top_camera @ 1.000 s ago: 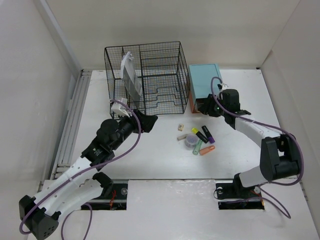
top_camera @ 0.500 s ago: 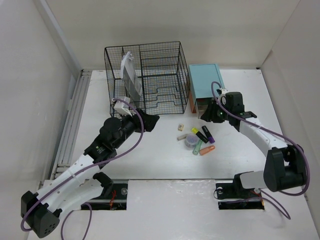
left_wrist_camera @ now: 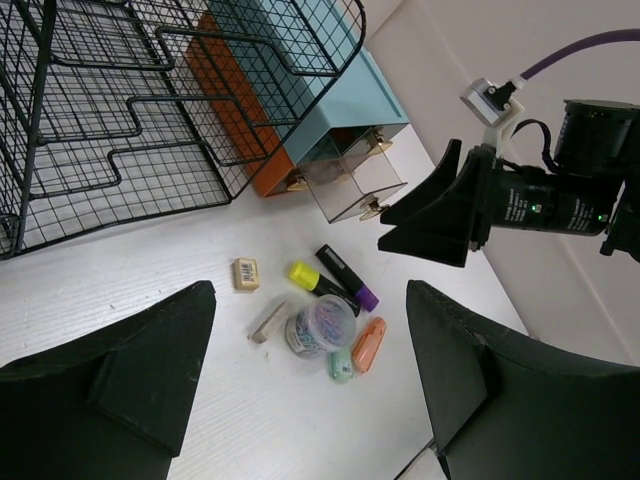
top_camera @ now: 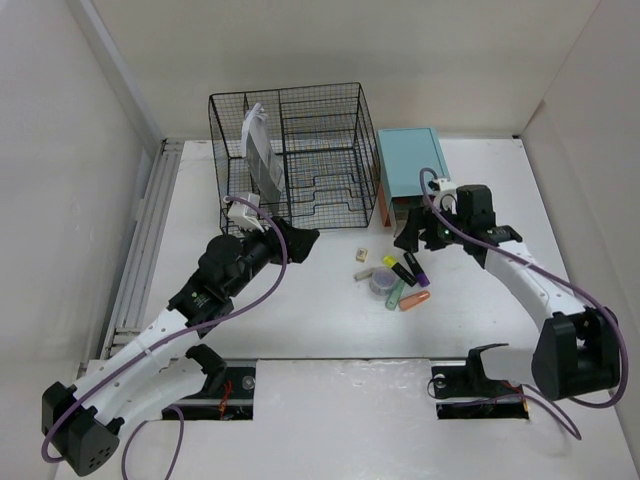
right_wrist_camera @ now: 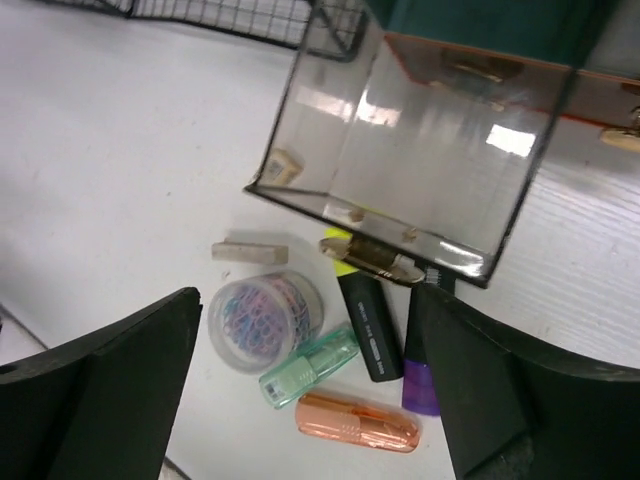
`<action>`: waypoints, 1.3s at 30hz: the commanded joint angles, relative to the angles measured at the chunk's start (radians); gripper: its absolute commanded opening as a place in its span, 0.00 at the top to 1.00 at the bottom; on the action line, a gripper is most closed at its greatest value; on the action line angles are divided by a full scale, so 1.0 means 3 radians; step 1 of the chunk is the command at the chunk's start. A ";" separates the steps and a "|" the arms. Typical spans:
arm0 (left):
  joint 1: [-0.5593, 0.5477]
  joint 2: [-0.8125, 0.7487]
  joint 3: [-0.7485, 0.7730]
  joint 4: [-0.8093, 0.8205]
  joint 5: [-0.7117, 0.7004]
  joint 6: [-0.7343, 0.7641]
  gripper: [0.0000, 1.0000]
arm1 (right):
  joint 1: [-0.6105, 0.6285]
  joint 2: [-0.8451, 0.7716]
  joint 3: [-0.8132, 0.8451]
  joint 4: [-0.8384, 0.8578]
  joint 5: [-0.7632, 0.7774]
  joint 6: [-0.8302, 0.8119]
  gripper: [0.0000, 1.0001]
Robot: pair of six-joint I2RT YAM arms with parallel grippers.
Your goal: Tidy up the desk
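The right gripper (right_wrist_camera: 305,300), spread wide and empty, hangs near the clear plastic drawer (right_wrist_camera: 420,150); descending carelessly could tip the round clear paper-clip tub (right_wrist_camera: 262,320).

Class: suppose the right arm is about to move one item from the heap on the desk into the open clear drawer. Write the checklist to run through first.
1. Right claw open and empty: ok.
2. Clear drawer pulled out, nothing visible inside: ok.
3. Left claw open, away from the heap: ok.
4. Items free to grasp singly: not ok. The paper-clip tub, green highlighter and orange highlighter lie bunched together.
5. Tub lid secure: cannot tell.
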State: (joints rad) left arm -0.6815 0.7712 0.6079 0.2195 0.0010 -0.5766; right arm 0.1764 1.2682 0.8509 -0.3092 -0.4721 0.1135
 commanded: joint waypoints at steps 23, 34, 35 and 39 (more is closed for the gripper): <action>-0.0019 -0.0121 -0.0017 0.0153 0.0063 0.0071 0.26 | 0.1580 0.0681 0.0702 -0.0862 0.0703 -0.2071 0.10; -0.0019 -0.0091 -0.0017 0.0153 0.0063 0.0071 0.26 | 0.1611 0.1059 0.0605 -0.0810 0.1190 -0.1994 0.06; -0.0019 -0.0091 -0.0017 0.0153 0.0063 0.0071 0.26 | 0.1611 0.1090 0.0605 -0.0841 0.1266 -0.1964 0.06; -0.0019 -0.0091 -0.0017 0.0153 0.0063 0.0071 0.26 | 0.1611 0.1076 0.0544 -0.0877 0.1359 -0.1963 0.08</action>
State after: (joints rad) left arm -0.6815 0.7544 0.6079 0.2344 0.0177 -0.5686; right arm 0.6552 1.6089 1.0298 -0.5766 -0.1154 -0.4747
